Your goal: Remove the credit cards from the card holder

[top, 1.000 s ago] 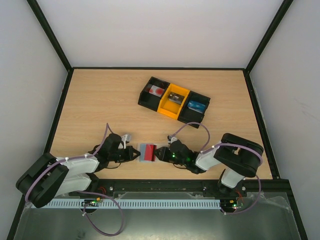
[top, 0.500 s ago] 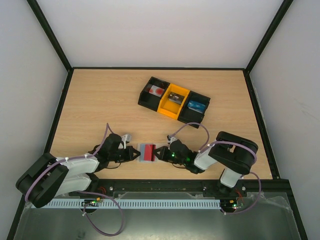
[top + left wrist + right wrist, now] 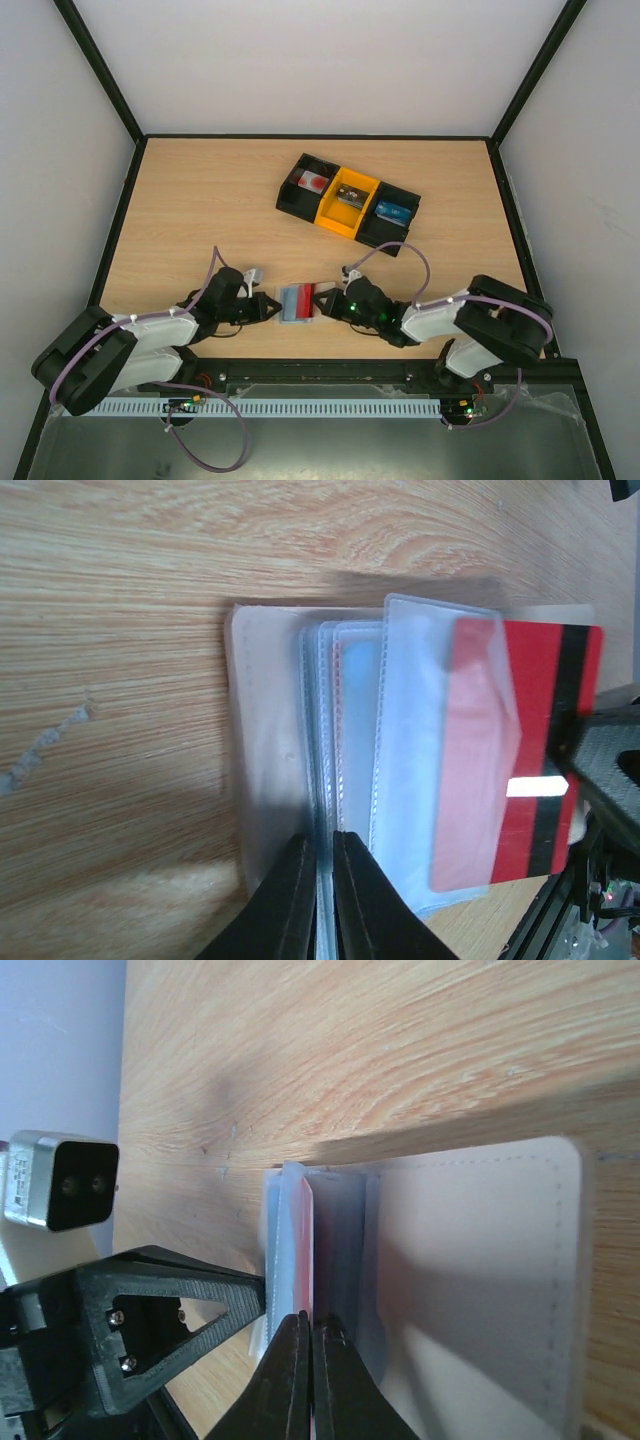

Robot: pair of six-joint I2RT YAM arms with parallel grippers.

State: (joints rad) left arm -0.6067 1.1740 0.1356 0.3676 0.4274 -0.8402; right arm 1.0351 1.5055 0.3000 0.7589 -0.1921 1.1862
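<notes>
left gripper (image 3: 322, 848) pinches holder (image 3: 268, 730), right gripper (image 3: 308, 1326) red card (image 3: 535, 705)

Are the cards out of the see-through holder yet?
Not yet. Done: nothing is fully out. In hand: the left end effector pinches the translucent pale plastic card holder, and the right end effector grips the red plastic card with a dark stripe, which sticks partly out. Left: pull it free, then any others inside.

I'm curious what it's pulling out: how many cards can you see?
1: the red card, partly out of the holder, pinched at its edge by the right gripper. More may be hidden in the other pockets.
</notes>
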